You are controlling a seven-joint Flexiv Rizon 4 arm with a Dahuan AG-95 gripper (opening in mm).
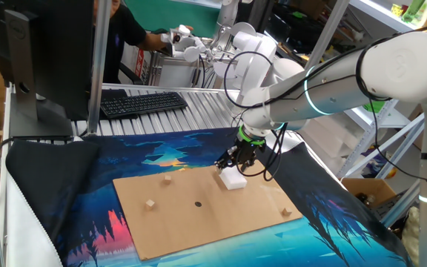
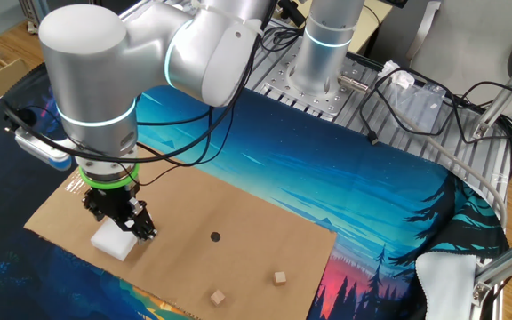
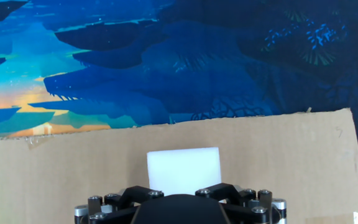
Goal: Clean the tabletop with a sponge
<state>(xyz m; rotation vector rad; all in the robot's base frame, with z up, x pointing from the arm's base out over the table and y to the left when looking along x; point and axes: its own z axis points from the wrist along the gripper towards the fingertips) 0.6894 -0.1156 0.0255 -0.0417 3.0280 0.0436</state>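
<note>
Tool [image 2: 124,224] low over sponge [image 2: 114,241], right at its top; fingers are spread, not pinching it, fingertips hidden in hand view. Sponge lies flat on board, near its edge beside blue cloth [image 2: 345,169], likely start place for wiping. From sponge toward board middle: dark spot [image 2: 215,236], then tan cubes [image 2: 279,278]. No containers on the board.
</note>
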